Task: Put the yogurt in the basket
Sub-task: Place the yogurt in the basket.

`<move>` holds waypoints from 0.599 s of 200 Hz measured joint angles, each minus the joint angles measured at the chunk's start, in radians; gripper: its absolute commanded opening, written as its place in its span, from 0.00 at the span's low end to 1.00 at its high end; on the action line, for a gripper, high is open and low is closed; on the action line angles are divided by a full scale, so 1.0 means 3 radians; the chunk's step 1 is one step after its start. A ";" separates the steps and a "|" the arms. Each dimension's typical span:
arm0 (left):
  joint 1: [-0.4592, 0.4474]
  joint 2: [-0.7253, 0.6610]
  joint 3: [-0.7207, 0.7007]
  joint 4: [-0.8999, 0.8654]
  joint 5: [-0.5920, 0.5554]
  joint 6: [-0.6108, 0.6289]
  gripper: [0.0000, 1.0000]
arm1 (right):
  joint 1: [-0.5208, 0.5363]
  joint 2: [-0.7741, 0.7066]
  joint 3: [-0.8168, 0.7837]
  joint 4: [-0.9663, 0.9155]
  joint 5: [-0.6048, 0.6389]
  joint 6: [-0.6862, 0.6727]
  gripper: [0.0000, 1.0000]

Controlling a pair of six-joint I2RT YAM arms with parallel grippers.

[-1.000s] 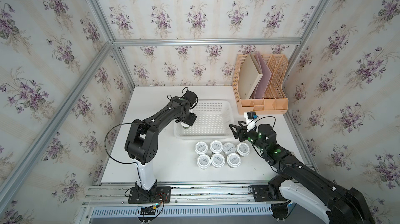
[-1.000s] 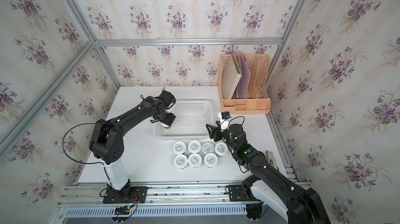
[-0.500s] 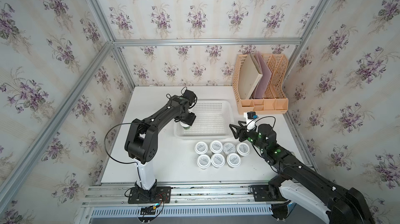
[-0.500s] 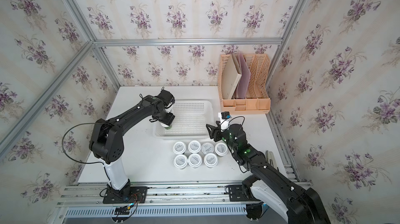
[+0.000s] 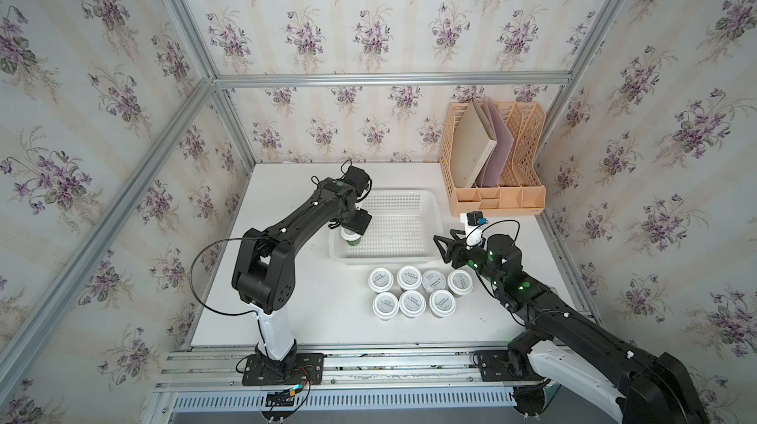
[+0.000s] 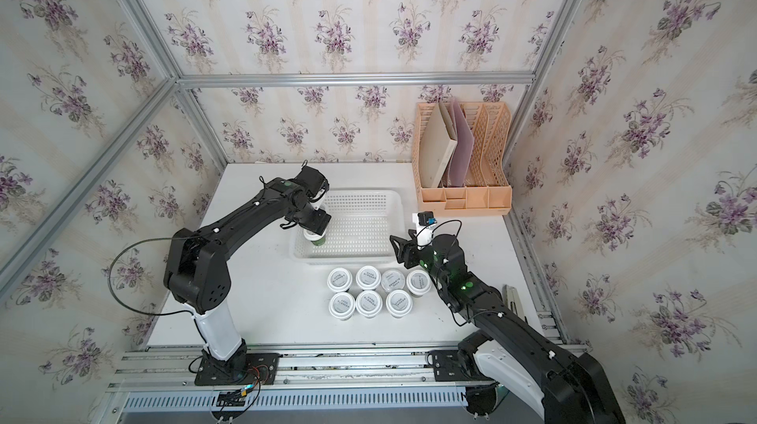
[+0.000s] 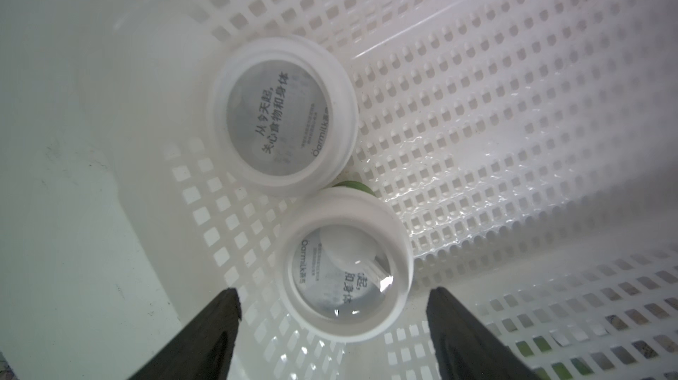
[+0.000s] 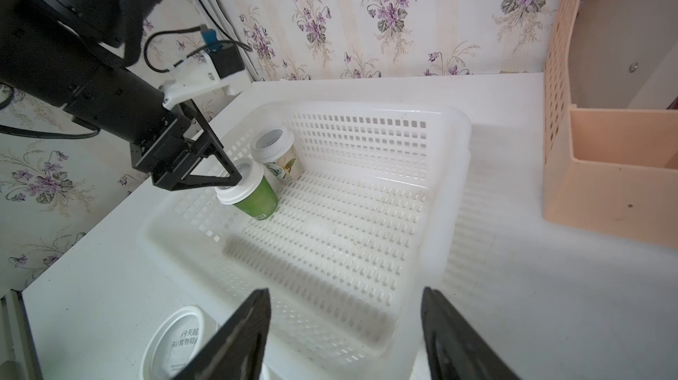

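Left arm reaches in over the left end of the basket [image 5: 437, 221]. Left gripper [image 7: 334, 291] hangs directly above a yogurt cup [image 7: 345, 268]. From the left wrist view we note both dark fingers [image 7: 220, 323] standing apart, one on each side of the lid, with bare basket grid showing between each finger and the lid rim. The jaws are spread and not clamped on the cup.

From the right wrist view, that cup [image 8: 253, 191] shows a green body and white lid and sits on the basket floor near the left wall, with the left gripper [image 8: 234, 176] close over its lid. A second cup [image 8: 275, 150] stands just beside it, further toward the back wall. In the left wrist view the two lid rims look to meet, but we cannot tell whether they touch.

The rest of the basket floor [image 8: 330, 235] holds nothing.

Seven more cups [image 5: 413, 303] stand on the white table [image 5: 327, 319] in front of the basket, in a row of four and a row of three, packed close.

Right gripper [image 5: 442, 250] is held just off the basket's right front corner. In its wrist view the right gripper [image 8: 345, 292] has its fingers wide apart with nothing between them.

A peach file rack [image 5: 495, 196] stands at the back right.
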 measured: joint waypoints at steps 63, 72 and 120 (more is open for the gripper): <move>-0.0123 -0.0448 0.0076 -0.0127 -0.0006 0.0001 0.84 | 0.0000 0.0010 0.0019 -0.0006 -0.0001 0.0000 0.70; -0.0173 -0.0502 0.0042 -0.0135 0.0029 -0.0009 0.83 | 0.0000 0.0009 0.0019 -0.0005 -0.0001 0.0000 0.70; -0.0524 -0.1021 -0.0488 0.0028 0.0141 -0.0144 0.82 | 0.0000 -0.0018 0.0019 -0.0009 0.0000 0.0000 0.70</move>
